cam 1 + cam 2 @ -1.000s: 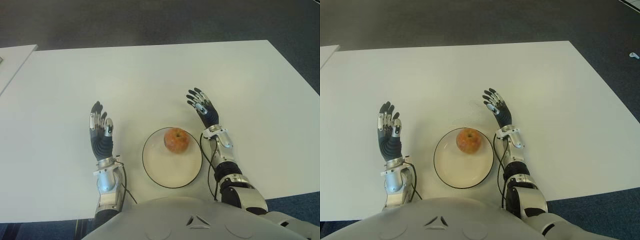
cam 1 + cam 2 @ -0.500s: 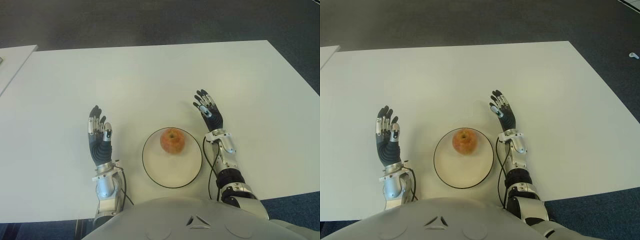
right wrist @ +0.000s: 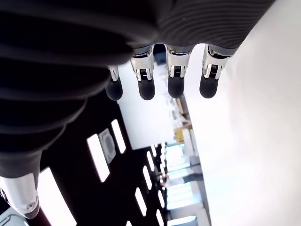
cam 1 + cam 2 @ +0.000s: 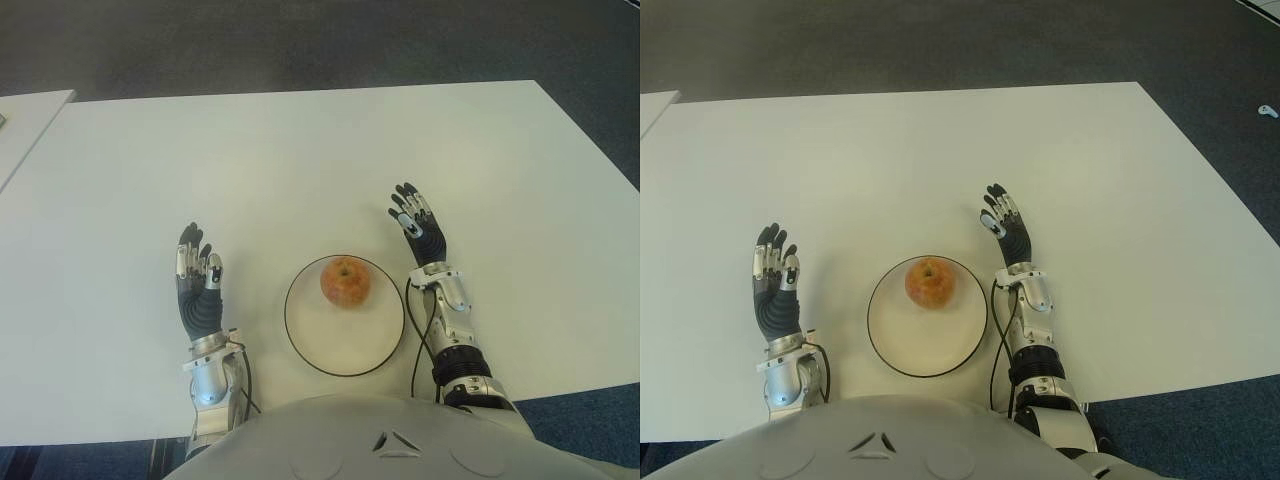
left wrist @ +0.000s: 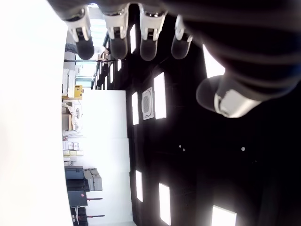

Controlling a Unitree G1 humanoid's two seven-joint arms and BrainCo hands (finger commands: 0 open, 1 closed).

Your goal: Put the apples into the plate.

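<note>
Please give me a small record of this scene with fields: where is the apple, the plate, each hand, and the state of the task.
apple: in the plate, toward its far side
plate: on the white table, between the two hands
left hand: left of the plate, fingers spread, holds nothing
right hand: right of the plate, fingers spread, holds nothing
task state: the one visible apple is in the plate

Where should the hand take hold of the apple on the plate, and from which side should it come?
Probably around the apple's widest part, coming from above with the fingers spread over it. It is round, sits stem-dimple up near the far rim of the shallow plate, and nothing covers it. The open right hand shows just right of the plate; the open left hand shows to its left.
</note>
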